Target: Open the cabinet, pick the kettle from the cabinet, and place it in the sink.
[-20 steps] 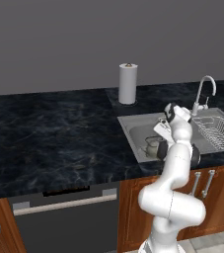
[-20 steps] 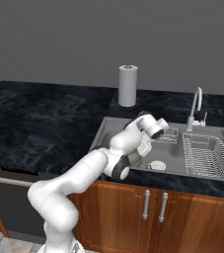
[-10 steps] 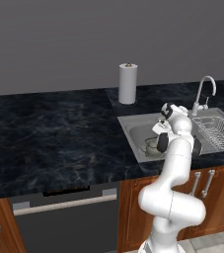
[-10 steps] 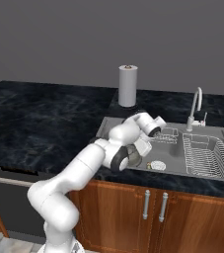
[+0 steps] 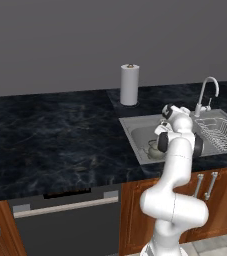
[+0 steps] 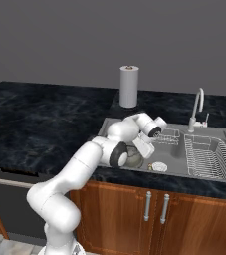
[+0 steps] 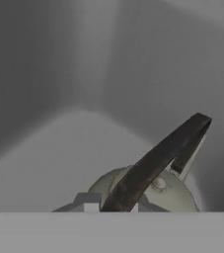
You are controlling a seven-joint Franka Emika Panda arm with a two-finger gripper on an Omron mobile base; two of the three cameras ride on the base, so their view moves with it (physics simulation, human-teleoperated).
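The kettle (image 7: 148, 190) sits low in the sink (image 6: 204, 172), its handle pinched in the closed gripper (image 7: 112, 203); only releasing it remains.

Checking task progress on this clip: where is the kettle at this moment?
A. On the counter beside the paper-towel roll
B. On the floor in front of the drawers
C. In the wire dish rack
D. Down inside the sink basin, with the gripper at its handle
D. The kettle sits low against the grey sink walls, its dark handle running up from between the gripper fingertips; the right base view shows it in the basin under the hand.
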